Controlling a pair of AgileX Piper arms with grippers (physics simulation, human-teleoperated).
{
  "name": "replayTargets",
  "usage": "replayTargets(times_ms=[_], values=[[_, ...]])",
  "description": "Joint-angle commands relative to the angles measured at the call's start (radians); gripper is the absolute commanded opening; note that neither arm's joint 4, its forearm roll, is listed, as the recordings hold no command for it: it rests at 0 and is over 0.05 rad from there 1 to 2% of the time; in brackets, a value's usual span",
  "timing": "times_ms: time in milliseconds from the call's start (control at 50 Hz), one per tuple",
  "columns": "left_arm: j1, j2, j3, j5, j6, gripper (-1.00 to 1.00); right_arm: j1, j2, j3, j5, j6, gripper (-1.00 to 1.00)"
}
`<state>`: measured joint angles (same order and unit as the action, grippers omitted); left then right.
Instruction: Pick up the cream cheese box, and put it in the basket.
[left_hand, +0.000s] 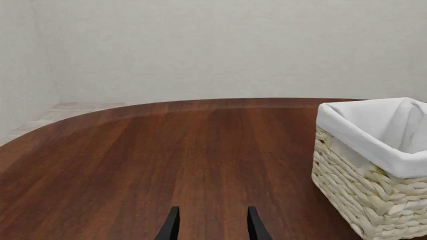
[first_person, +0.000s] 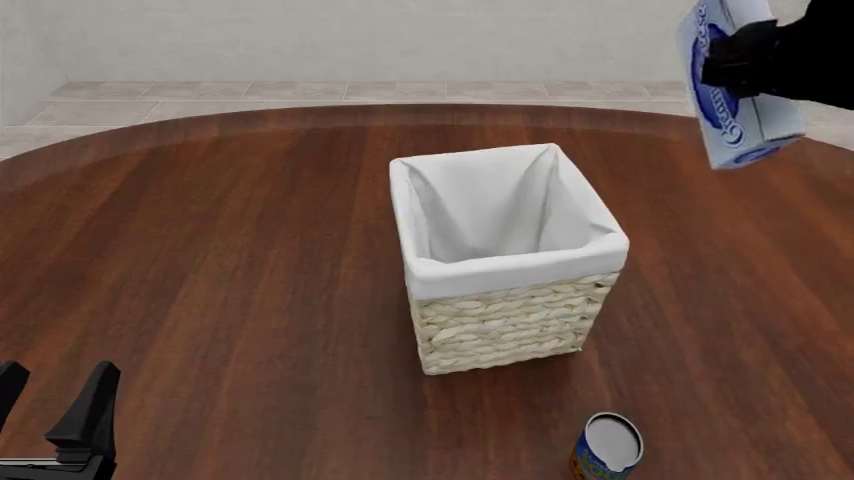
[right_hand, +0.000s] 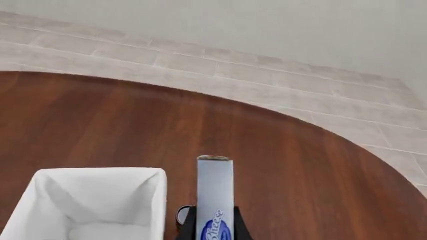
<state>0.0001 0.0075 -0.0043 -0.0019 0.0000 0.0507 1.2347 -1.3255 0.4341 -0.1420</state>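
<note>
The cream cheese box (first_person: 737, 85) looked light, stiff and slick, best pinched across its flat faces. The right gripper (first_person: 747, 62) had its fingers clamped on it at the frame's upper right, aloft, right of the basket (first_person: 514, 300). The left gripper (first_person: 54, 425) stood apart, empty.

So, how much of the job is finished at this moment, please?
Done: the cream cheese box is off the table, gripped by the right gripper. In hand: it hangs high, to the right of the basket and beyond it, not above the opening. Left: carry it over the basket and release. The left gripper is open and idle.
</note>
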Motion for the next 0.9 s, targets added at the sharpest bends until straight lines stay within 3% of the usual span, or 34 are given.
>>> replayTargets(times_ms=[20,60,100,180,260,320,340,400,440,500,600,700,800,860,880,900], values=[[0.0,0.0,0.0,0.0,0.0,1.0,0.136,0.027,-0.142,0.027,-0.117,-1.0],[0.0,0.0,0.0,0.0,0.0,1.0,0.151,0.053,-0.194,0.05,-0.077,-1.0],[0.0,0.0,0.0,0.0,0.0,1.0,0.184,0.085,-0.237,0.078,-0.08,-1.0],[0.0,0.0,0.0,0.0,0.0,1.0,0.263,0.129,-0.291,0.099,-0.14,-1.0],[0.0,0.0,0.0,0.0,0.0,1.0,0.283,0.162,-0.329,0.105,-0.158,-1.0],[0.0,0.0,0.0,0.0,0.0,1.0,0.31,0.217,-0.364,0.156,-0.22,-1.0],[0.0,0.0,0.0,0.0,0.0,1.0,0.303,0.25,-0.366,0.176,-0.272,-1.0],[0.0,0.0,0.0,0.0,0.0,1.0,0.338,0.273,-0.404,0.18,-0.27,-1.0],[0.0,0.0,0.0,0.0,0.0,1.0,0.358,0.288,-0.41,0.175,-0.315,-1.0],[0.0,0.0,0.0,0.0,0.0,1.0,0.369,0.311,-0.44,0.19,-0.313,-1.0],[0.0,0.0,0.0,0.0,0.0,1.0,0.388,0.355,-0.447,0.189,-0.41,-1.0],[0.0,0.0,0.0,0.0,0.0,1.0,0.374,0.397,-0.487,0.203,-0.468,-1.0],[0.0,0.0,0.0,0.0,0.0,1.0,0.381,0.415,-0.493,0.212,-0.48,-1.0],[0.0,0.0,0.0,0.0,0.0,1.0,0.37,0.431,-0.53,0.219,-0.458,-1.0],[0.0,0.0,0.0,0.0,0.0,1.0,0.391,0.44,-0.559,0.244,-0.426,-1.0],[0.0,0.0,0.0,0.0,0.0,1.0,0.394,0.433,-0.525,0.224,-0.469,-1.0]])
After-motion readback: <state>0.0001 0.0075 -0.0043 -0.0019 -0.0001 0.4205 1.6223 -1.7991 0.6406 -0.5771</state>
